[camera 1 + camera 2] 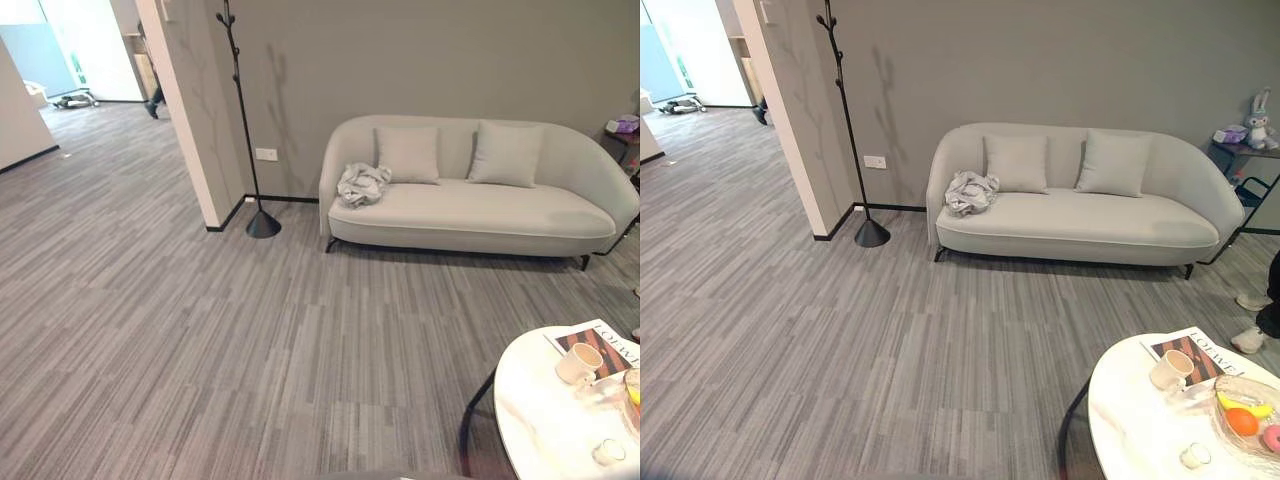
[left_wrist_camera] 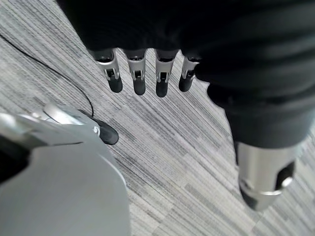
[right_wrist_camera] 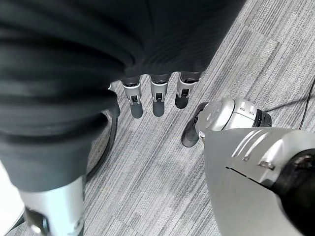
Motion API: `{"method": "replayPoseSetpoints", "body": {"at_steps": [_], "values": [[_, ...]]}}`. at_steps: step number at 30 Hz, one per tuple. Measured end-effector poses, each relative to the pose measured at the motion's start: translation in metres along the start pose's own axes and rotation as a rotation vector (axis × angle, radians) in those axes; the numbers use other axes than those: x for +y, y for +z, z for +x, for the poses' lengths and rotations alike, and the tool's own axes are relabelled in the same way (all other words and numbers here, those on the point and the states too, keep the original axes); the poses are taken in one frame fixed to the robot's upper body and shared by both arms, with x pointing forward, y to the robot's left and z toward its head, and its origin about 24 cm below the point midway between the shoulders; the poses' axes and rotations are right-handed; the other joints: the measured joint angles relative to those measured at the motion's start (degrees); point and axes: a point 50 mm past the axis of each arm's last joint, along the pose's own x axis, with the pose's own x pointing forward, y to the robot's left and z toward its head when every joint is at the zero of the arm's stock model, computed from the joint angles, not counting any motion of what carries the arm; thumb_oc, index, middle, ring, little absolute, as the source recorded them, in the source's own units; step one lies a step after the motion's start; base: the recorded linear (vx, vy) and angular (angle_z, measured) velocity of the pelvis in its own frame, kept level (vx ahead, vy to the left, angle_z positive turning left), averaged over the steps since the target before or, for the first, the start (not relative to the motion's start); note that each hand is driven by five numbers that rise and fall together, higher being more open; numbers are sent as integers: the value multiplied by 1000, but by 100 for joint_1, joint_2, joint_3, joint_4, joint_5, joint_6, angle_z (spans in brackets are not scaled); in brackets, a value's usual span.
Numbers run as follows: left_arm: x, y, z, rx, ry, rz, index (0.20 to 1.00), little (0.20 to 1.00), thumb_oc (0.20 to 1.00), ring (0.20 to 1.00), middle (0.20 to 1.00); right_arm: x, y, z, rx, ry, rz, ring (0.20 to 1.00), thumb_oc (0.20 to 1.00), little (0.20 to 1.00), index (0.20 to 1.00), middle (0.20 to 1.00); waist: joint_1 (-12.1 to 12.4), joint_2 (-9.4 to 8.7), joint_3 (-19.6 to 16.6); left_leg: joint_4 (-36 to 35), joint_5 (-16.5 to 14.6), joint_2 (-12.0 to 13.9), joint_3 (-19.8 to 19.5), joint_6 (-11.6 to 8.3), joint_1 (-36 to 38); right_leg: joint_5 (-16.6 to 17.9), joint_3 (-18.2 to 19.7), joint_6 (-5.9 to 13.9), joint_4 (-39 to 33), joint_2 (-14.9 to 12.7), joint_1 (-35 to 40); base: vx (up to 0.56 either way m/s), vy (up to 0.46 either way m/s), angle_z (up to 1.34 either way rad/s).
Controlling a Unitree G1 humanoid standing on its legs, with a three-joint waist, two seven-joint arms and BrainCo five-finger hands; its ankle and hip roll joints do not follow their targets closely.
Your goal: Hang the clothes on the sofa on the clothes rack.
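Observation:
A crumpled light-grey garment (image 1: 362, 184) lies on the left end of the pale sofa (image 1: 480, 210), beside a cushion (image 1: 407, 154). The black clothes rack (image 1: 243, 110) stands on the carpet left of the sofa, against the wall by a pillar. My left hand (image 2: 140, 69) hangs over the carpet in the left wrist view, fingers straight and holding nothing. My right hand (image 3: 155, 93) hangs the same way in the right wrist view, relaxed and empty. Both hands are far from the sofa.
A round white table (image 1: 1130, 420) stands at the lower right with a cup (image 1: 1170, 369), a magazine (image 1: 1200, 352) and a glass fruit bowl (image 1: 1247, 413). A side table with a toy rabbit (image 1: 1258, 121) is right of the sofa. A person's shoes (image 1: 1248, 338) show at the right edge.

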Motion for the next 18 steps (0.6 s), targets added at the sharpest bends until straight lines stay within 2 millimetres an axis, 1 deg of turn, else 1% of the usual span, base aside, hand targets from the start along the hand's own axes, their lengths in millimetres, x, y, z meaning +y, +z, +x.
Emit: {"method": "replayPoseSetpoints", "body": {"at_steps": [2,6,11,13,18], "values": [[4,-10,-1,32,18,-47,1000,1000,1000,1000,1000,-2,-2,0,4,-5,8,1000,1000,1000,1000,1000,4,40,-61,-72,3,8,-28,-1,20,22,12,-10,-42,21,2,-15,1,-2],[9,-18,-2,49,30,-45,1000,1000,1000,1000,1000,-5,-5,-1,21,-15,-12,1000,1000,1000,1000,1000,17,60,-81,-75,19,35,-58,-18,11,52,7,-21,-106,52,26,31,9,0],[8,-17,-2,46,27,-26,1000,1000,1000,1000,1000,-3,-4,-1,27,-12,-64,1000,1000,1000,1000,1000,17,62,-79,-74,21,37,-84,-20,11,53,-1,-22,-105,57,29,0,0,0],[7,-15,-2,44,21,7,1000,1000,1000,1000,1000,-1,-3,0,26,-8,-80,1000,1000,1000,1000,1000,22,61,-78,-74,21,35,-84,-20,12,53,0,-22,-102,55,29,0,0,0],[3,-9,-1,27,5,75,1000,1000,1000,1000,1000,9,1,1,24,13,-171,1000,1000,1000,1000,1000,23,62,-68,-74,21,36,-83,-20,21,59,11,-22,-101,56,30,0,0,0]]}}
